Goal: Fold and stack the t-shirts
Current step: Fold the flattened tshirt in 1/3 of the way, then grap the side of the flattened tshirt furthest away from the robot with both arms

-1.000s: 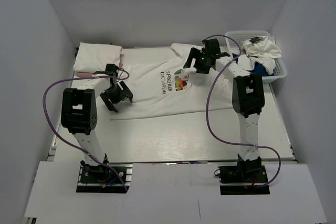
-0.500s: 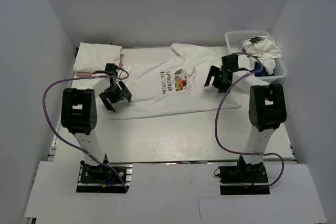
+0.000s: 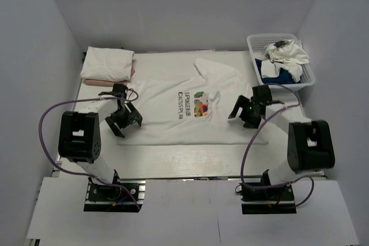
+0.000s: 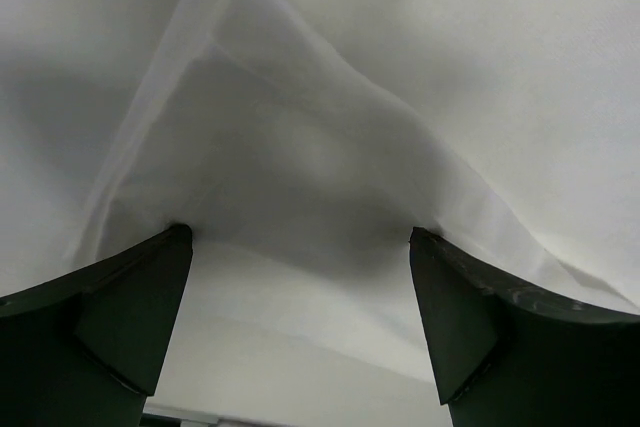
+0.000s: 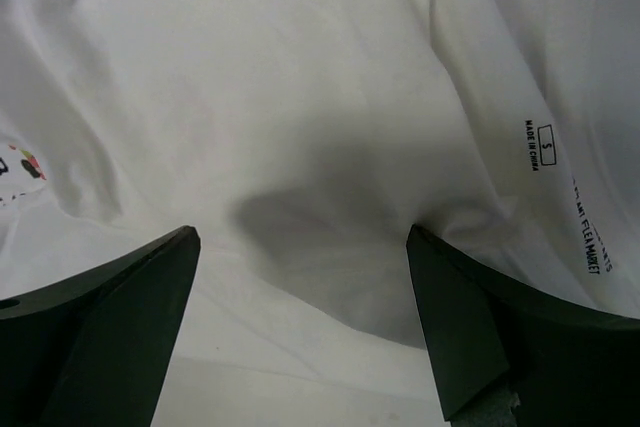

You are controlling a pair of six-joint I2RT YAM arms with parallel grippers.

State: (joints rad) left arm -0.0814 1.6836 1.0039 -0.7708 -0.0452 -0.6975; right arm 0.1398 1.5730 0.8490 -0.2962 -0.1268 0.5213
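Black left fingers [image 4: 110, 322] stand spread wide with nothing clamped between them, low over a rumpled white fold at one end of the printed t-shirt [image 3: 173, 116]. Whether their tips touch the cloth I cannot tell. The right fingers [image 5: 470, 332] are spread just as wide and also grip nothing. They hang low over the other end of the same shirt, where a small printed label [image 5: 541, 143] reads "MADE IN CHINA".

From above, this shirt lies opened out across the middle of the counter [image 3: 190, 162], chest up. Its colourful cartoon print [image 3: 200, 103] and dark lettering [image 3: 184, 105] sit between the two arms. A sleeve reaches toward the back right.

At the back left corner, just behind the left gripper, a folded t-shirt [image 3: 106, 63] rests as a white pillow-like rectangle with a pale pink edge showing along its right side. At the back right stands a white basket [image 3: 254, 43] holding crumpled white and blue clothes [image 3: 286, 57].
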